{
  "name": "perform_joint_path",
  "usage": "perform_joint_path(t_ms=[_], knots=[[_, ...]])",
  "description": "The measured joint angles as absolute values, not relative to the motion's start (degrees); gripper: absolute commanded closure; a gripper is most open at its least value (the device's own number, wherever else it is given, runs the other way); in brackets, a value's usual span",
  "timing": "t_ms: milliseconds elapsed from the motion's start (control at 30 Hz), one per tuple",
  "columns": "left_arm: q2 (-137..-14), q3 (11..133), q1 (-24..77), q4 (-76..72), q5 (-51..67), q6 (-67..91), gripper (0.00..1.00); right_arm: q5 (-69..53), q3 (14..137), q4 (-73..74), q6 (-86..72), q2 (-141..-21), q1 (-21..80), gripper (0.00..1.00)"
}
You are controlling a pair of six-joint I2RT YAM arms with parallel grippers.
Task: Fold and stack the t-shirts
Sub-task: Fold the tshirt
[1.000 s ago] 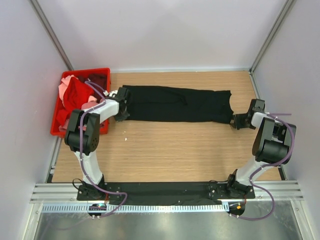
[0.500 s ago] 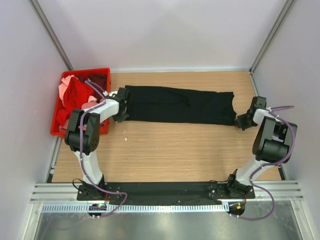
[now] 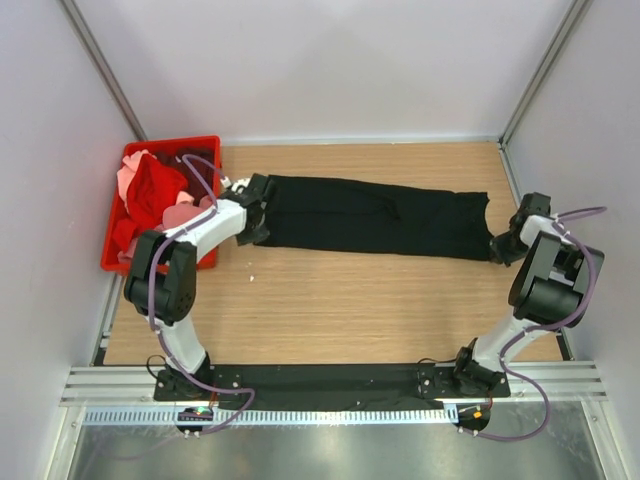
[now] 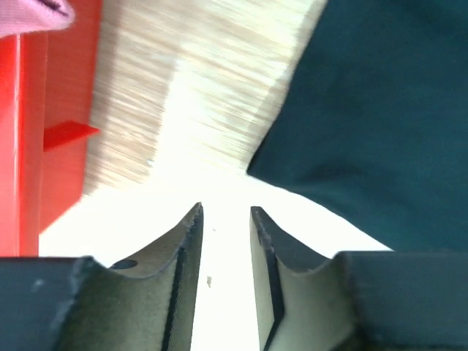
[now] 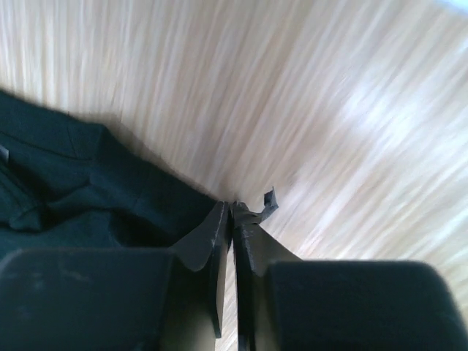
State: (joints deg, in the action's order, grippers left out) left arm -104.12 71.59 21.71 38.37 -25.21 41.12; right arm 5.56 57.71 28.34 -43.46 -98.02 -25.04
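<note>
L gripper (image 3: 256, 208): fingers slightly apart, nothing btwn them; per wrist cam, cloth edge lies just ahead & to its right.
R gripper (image 3: 503, 243): pinched tight on end edge of black t-shirt (image 3: 375, 215).
Shirt: flat, long strip stretched btwn the 2 grippers.
Edges: R gripper close to wall (image 3: 590, 150) & table (image 3: 350, 300) edge, little room outward; bare wood wide on near side of both grippers.
Crate (image 3: 112, 262): just outboard of L gripper; holds heap of red t-shirt (image 3: 155, 185), pink t-shirt (image 3: 128, 180) and maroon t-shirt (image 3: 197, 158) at far corner.
</note>
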Motion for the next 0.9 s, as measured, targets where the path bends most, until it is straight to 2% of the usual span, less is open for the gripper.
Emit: perform_joint_path(t_ms=[100, 233, 367, 500, 633, 733, 900], knots=[[-101.3, 73.08, 22.61, 38.48, -22.55, 40.07, 0.62, 6.11, 60.29, 30.5, -42.09, -99.09, -26.74, 0.71], [-100.53, 74.67, 22.46, 36.21, -16.69, 38.17, 0.61, 6.02, 66.26, 34.5, -40.01, -99.68, -27.42, 0.6], [-102.89, 77.03, 22.44, 35.53, -11.0, 36.67, 0.61, 4.43, 71.85, 36.21, -36.97, -99.02, -26.37, 0.57], [-106.59, 79.83, 22.37, 34.89, -7.51, 35.48, 0.6, -4.78, 73.67, 35.4, -31.68, -98.32, -25.43, 0.57], [-109.36, 81.01, 21.45, 34.24, -5.34, 35.29, 0.61, -11.18, 78.63, 35.99, -26.85, -102.83, -21.82, 0.66], [-110.98, 81.03, 20.38, 34.17, -5.26, 35.29, 0.6, -11.99, 79.94, 34.87, -25.56, -106.65, -17.19, 0.71], [-113.8, 81.03, 18.96, 34.74, -7.14, 35.4, 0.6, -10.61, 74.83, 34.79, -25.78, -107.35, -14.22, 0.76]])
